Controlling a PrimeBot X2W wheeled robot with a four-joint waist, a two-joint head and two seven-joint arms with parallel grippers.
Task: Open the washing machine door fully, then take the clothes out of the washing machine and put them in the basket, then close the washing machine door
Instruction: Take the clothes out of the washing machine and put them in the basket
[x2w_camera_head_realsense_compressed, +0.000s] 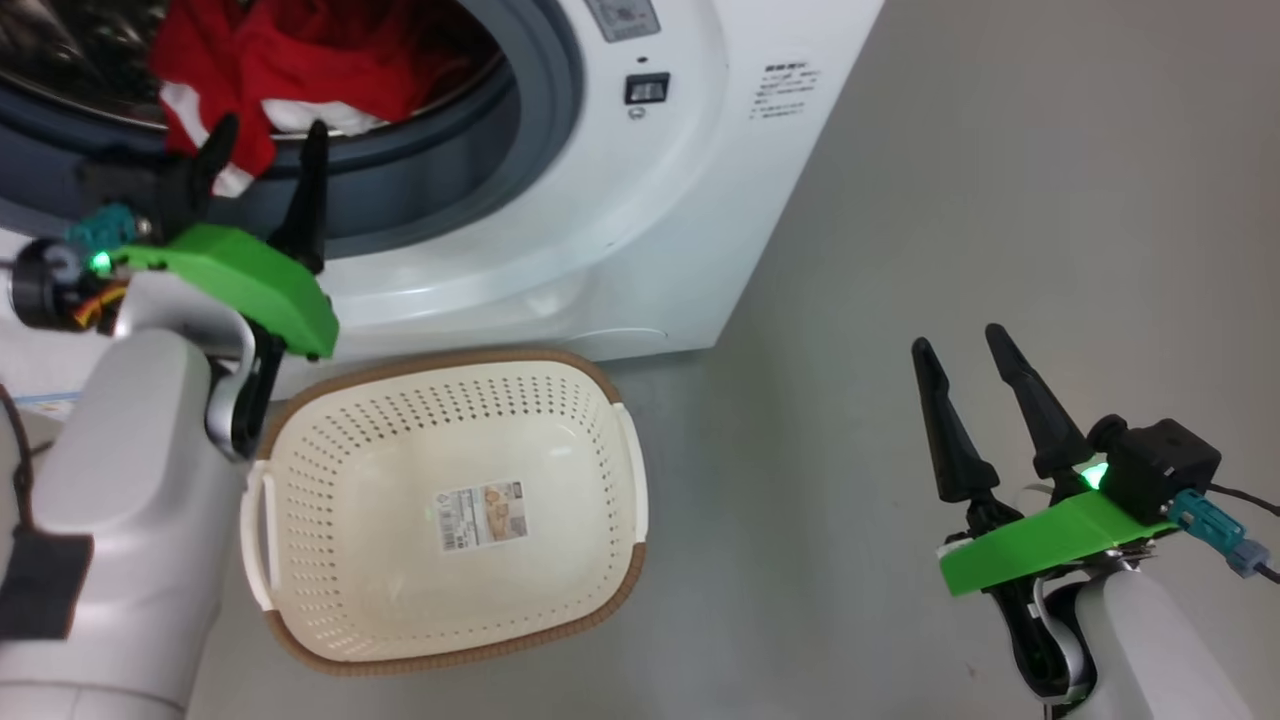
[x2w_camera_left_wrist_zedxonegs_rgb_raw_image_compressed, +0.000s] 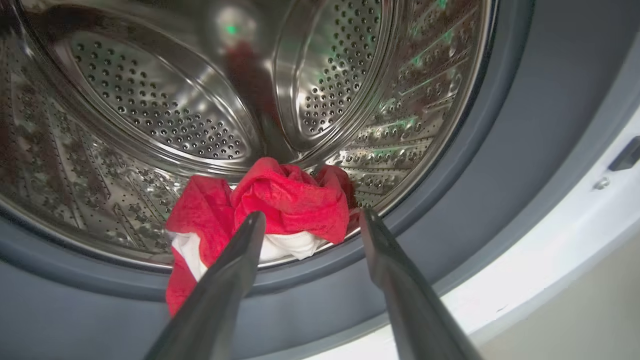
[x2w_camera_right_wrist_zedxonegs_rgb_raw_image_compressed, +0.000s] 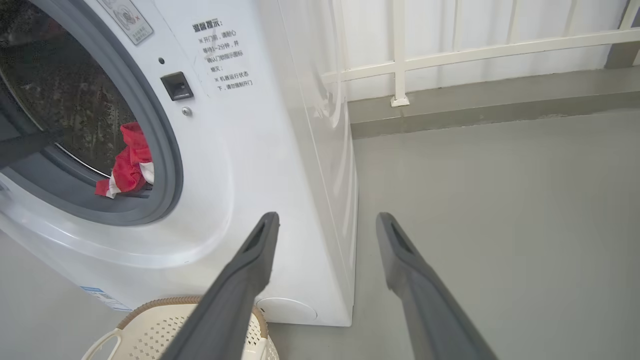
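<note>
We hold the left claw (x2w_camera_left_wrist_zedxonegs_rgb_raw_image_compressed: 312, 214) wide and empty, the clothes (x2w_camera_left_wrist_zedxonegs_rgb_raw_image_compressed: 280, 200) just beyond its tips, the basket (x2w_camera_head_realsense_compressed: 440, 357) below it for a short drop, the right claw (x2w_camera_head_realsense_compressed: 958, 338) wide, aside.

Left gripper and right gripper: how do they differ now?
The left gripper points into the washer at the clothes; the right gripper points at the floor beside the washer. The left gripper is at the washer's opening, the right gripper well apart from it. Both are open, holding nothing.
</note>
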